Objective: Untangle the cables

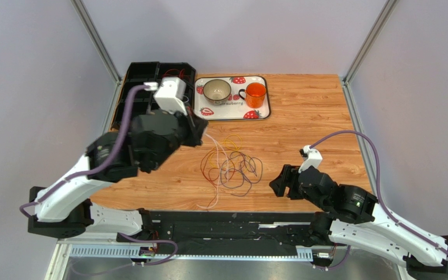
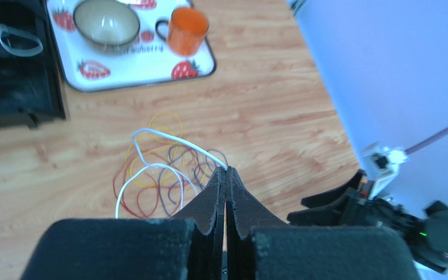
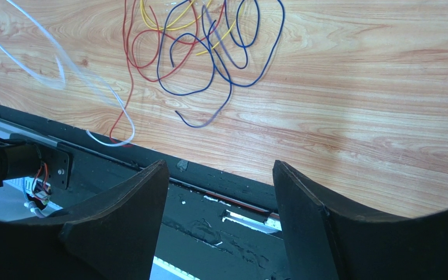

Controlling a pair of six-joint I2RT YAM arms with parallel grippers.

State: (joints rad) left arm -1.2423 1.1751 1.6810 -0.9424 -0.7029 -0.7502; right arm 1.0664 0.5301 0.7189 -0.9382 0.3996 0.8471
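The cables (image 1: 229,163) lie central on the table (image 1: 308,116), behind them a tray (image 1: 231,111) holding a bowl (image 1: 216,90) left of a cup (image 1: 255,94).

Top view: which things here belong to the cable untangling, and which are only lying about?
Belonging to the job:
- tangled cables
- white cable, pinched by the shut left gripper
- right gripper, open, beside the pile
- black bin, with cables in it

Only lying about:
- strawberry tray
- bowl and orange mug on it
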